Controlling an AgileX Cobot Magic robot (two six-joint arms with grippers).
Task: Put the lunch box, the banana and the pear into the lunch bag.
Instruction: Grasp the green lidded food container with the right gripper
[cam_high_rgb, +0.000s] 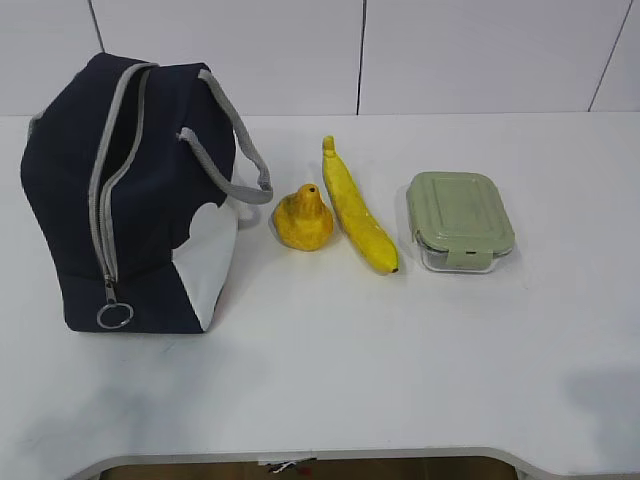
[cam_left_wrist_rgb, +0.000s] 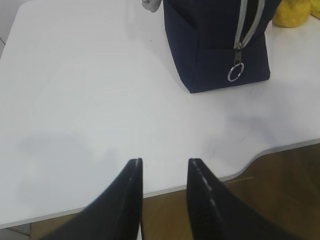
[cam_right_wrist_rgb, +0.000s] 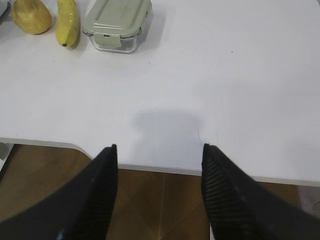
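The navy lunch bag stands at the left of the table, its grey zipper open with the ring pull at the bottom front. The pear, the banana and the lunch box with its sage-green lid lie in a row to its right. My left gripper is open and empty above the table's front edge, well short of the bag. My right gripper is open and empty above the front edge, short of the lunch box, banana and pear. Neither gripper shows in the exterior view.
The white table has a curved cut-out at its front edge. A white panelled wall stands behind it. Brown floor shows below the edge.
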